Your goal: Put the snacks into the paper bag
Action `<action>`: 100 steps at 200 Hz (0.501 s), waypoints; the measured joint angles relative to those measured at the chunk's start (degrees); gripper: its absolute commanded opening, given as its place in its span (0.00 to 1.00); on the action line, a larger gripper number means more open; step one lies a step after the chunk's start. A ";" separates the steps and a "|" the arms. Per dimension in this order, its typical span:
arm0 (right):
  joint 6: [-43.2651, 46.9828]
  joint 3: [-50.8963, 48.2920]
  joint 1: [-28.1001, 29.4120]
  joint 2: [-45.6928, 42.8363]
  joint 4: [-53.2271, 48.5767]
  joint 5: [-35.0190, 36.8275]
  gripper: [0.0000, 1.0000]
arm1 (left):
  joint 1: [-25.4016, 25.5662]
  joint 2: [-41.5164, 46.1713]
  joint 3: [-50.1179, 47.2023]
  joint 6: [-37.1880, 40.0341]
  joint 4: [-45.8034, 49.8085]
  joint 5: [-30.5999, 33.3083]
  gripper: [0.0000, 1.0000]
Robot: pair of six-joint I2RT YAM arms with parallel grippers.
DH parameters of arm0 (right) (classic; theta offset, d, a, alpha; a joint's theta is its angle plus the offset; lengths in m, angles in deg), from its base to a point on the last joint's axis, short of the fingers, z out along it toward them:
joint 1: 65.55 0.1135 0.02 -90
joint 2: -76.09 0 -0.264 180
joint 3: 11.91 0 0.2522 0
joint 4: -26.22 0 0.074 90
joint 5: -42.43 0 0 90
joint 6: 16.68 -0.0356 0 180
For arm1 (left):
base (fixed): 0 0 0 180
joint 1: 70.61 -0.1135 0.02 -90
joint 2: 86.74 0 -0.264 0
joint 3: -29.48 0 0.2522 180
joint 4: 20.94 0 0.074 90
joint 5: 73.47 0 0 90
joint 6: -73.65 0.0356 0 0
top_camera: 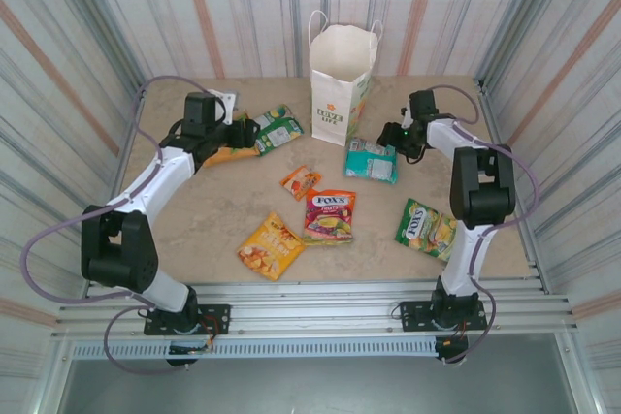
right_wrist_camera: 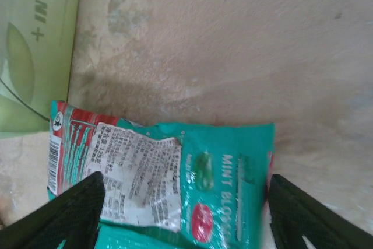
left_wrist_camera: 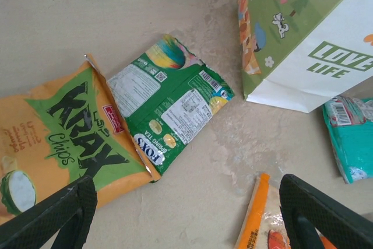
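You're at the pick: right pincer [right_wrist_camera: 185, 190] straddles the teal packet [right_wrist_camera: 163, 161], jaws apart (left pincer [left_wrist_camera: 187, 188] likewise), so closing squarely seems next.

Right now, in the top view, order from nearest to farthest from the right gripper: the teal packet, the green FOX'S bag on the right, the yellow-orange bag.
From the right gripper:
1. Teal packet, just under its fingers.
2. Green FOX'S bag, right side, toward the bases.
3. Yellow-orange bag, left of centre.
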 measured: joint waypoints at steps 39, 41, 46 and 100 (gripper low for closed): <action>0.81 1.25 1.11 3.26 -0.61 -0.66 0.57 | 0.11 -0.13 0.26 0.02 0.09 -0.11 0.86; 0.90 1.22 1.20 3.26 -0.68 -0.68 0.56 | 0.13 -0.15 0.26 0.02 0.11 -0.09 0.86; 1.25 1.20 1.44 3.28 -0.90 -0.63 0.56 | 0.20 -0.20 0.26 0.02 0.20 -0.02 0.86; 3.30 -7.37 7.21 -2.25 0.24 0.02 0.52 | 1.42 -0.22 0.26 0.44 1.36 0.35 0.85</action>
